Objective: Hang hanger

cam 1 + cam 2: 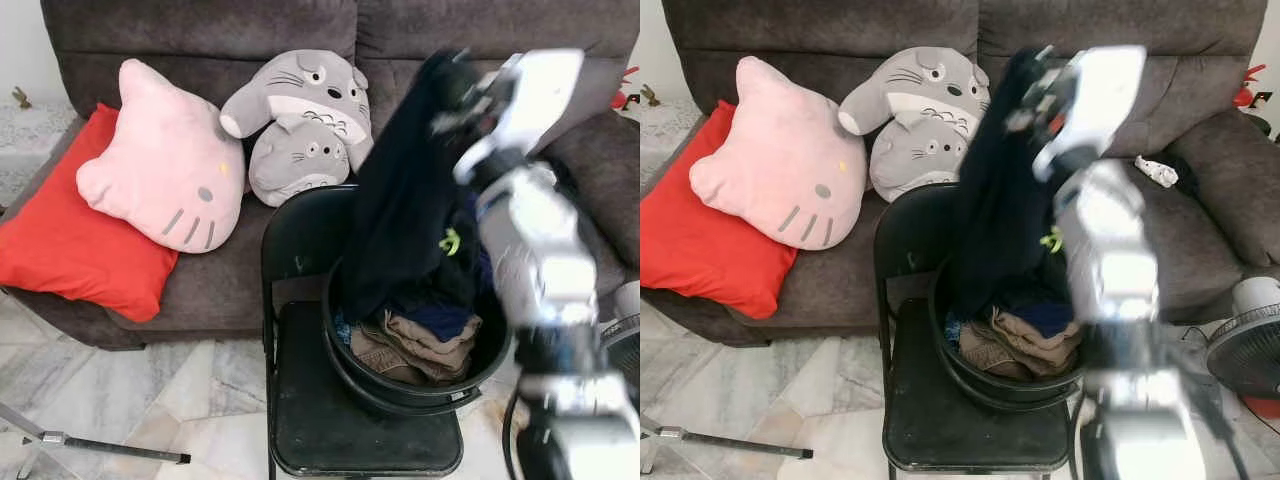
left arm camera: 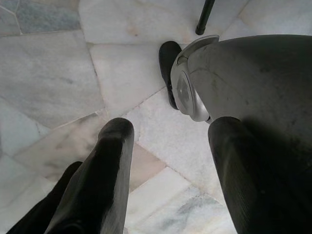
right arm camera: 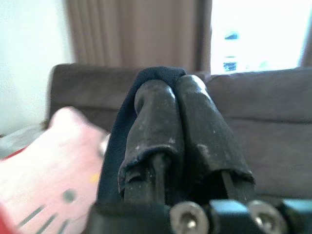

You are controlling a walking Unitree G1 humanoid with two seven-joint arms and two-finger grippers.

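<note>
Right gripper (image 3: 178,83), fingers pinched shut on dark garment (image 1: 400,200), lifted above black basket (image 1: 345,370); left gripper (image 2: 168,131) hung spread wide

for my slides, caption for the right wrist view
Right gripper shut on a dark navy cloth garment, lifted before the grey fabric sofa.

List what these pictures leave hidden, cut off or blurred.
- Hanger: none can be made out; the right pincer grips only the dark garment.
- Right arm: blurred in both eye views, covering part of the sofa.
- Black bucket: its lower clothes lie buried under the brown clothes.
- Fan: cut by the right edge.
- Left pincer: hangs open over the floor.
</note>
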